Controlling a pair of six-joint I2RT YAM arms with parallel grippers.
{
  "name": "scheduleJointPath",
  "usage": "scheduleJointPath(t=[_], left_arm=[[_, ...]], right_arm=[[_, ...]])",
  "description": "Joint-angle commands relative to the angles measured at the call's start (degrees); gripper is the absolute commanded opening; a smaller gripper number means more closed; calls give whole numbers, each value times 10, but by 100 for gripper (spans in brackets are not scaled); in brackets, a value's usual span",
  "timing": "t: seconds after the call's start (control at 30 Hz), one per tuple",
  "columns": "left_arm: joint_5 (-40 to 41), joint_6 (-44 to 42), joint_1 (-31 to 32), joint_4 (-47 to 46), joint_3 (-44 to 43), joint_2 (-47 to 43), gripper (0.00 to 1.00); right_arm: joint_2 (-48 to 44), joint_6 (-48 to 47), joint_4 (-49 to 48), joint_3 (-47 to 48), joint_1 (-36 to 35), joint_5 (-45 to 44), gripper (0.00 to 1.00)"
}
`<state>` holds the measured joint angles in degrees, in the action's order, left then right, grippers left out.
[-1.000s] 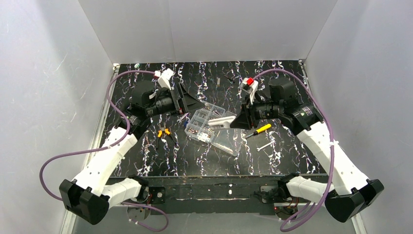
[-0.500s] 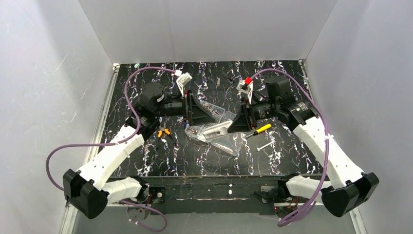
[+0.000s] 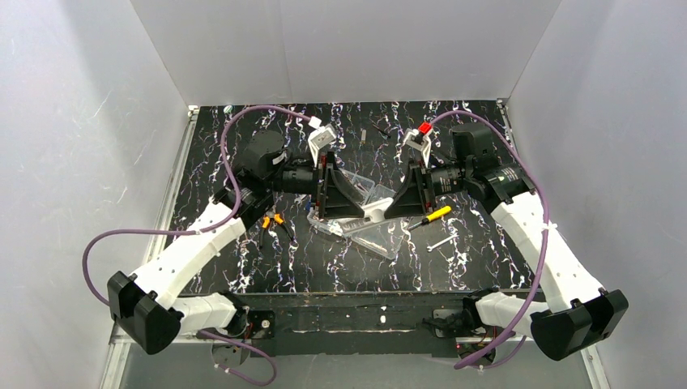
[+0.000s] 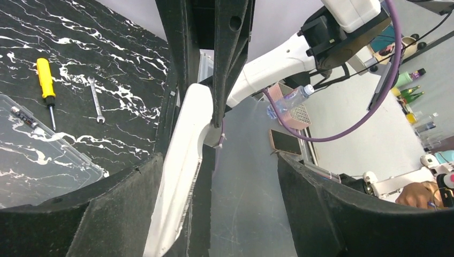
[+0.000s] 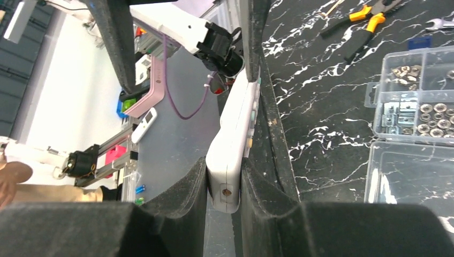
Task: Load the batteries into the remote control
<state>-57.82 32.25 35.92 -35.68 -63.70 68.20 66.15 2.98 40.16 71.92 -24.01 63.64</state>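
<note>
- From above, both arms reached from the near edge in to the middle of the table [image 3: 243, 267]. The left gripper [image 3: 350, 204] and the right gripper [image 3: 390, 207] pointed at each other.
- The white remote control [image 3: 374, 211] was up in the air between them, over the clear box [image 3: 381, 239]. A yellow screwdriver [image 3: 433, 215] lay just right of the box, and pliers [image 3: 271, 220] lay to the left.
- In the left wrist view, the left gripper [image 4: 219, 166] had its jaws wide apart. The remote control [image 4: 184, 160] sat between them, close against one finger [image 4: 123, 214], with a big gap to the other.
- The yellow screwdriver [image 4: 45, 80] and a wrench [image 4: 95, 99] lay on the table below.
- In the right wrist view, the right gripper [image 5: 225, 171] was clamped tight on one end of the remote control [image 5: 233, 139], and the remote pointed straight away from it.
</note>
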Motion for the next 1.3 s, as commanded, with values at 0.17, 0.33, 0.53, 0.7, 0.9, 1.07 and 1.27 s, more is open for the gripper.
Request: scheduleJointPath(t=[0.17, 0.33, 0.53, 0.7, 0.9, 1.07, 1.27], left_arm=[[-25, -84, 71, 89, -110, 69, 72], [-15, -130, 95, 143, -127, 72, 67], [-20, -119, 103, 133, -133, 87, 56], [-23, -112, 107, 123, -138, 95, 48], [-22, -115, 109, 143, -148, 100, 16], [-13, -122, 110, 153, -142, 91, 0], [14, -124, 110, 167, -137, 90, 0]], right_arm=[[-10, 21, -54, 9, 1, 52, 1], [-17, 31, -73, 0, 1, 54, 1], [-19, 38, -80, -5, 1, 56, 1], [-21, 38, -82, -8, 1, 57, 1], [-21, 38, -88, -7, 1, 50, 1], [-27, 37, -100, -8, 1, 16, 1], [-73, 54, -159, -37, 1, -128, 47]])
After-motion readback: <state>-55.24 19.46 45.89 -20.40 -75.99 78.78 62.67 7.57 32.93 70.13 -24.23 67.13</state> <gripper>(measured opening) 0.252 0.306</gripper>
